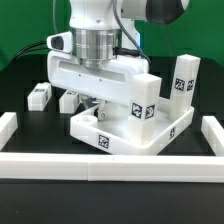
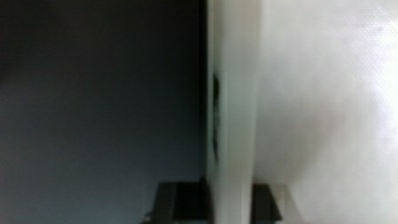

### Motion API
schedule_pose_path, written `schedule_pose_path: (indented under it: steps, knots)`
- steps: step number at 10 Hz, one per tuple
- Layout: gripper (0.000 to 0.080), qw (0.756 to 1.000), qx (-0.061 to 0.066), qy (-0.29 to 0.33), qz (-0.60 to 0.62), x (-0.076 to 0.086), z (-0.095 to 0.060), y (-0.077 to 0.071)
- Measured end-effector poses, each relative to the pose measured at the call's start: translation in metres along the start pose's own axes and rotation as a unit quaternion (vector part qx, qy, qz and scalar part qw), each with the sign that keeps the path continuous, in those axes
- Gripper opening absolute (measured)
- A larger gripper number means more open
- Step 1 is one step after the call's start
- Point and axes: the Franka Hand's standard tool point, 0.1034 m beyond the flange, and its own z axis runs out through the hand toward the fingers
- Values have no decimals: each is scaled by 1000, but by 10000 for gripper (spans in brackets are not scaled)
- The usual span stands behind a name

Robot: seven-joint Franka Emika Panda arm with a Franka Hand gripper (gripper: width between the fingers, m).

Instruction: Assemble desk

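The white tray-like tabletop (image 1: 150,134) lies on the black table with tags on its front rim. Two white legs stand upright on it, one at the near front corner and one at the far right corner (image 1: 183,78). Another leg (image 1: 40,95) lies loose at the exterior view's left. My gripper (image 1: 93,104) hangs low over the tabletop's left end. In the wrist view my gripper (image 2: 233,205) is shut on the tabletop's thin white rim (image 2: 233,110), with a dark finger (image 2: 180,203) on each side. Beside it is a white surface (image 2: 329,110). In the exterior view my hand is down on the tabletop's left rim.
Long white border rails run along the front (image 1: 110,164), the exterior view's left (image 1: 8,128) and right (image 1: 214,132). Black cables hang behind the arm at the back left (image 1: 35,48).
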Motion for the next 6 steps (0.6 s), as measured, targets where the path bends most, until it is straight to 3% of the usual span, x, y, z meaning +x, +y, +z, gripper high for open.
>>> schedule_pose_path:
  steps: [3, 6]
  knots:
    - [63, 996, -11, 5, -94, 2, 5, -22]
    - [63, 985, -12, 8, -173, 3, 6, -23]
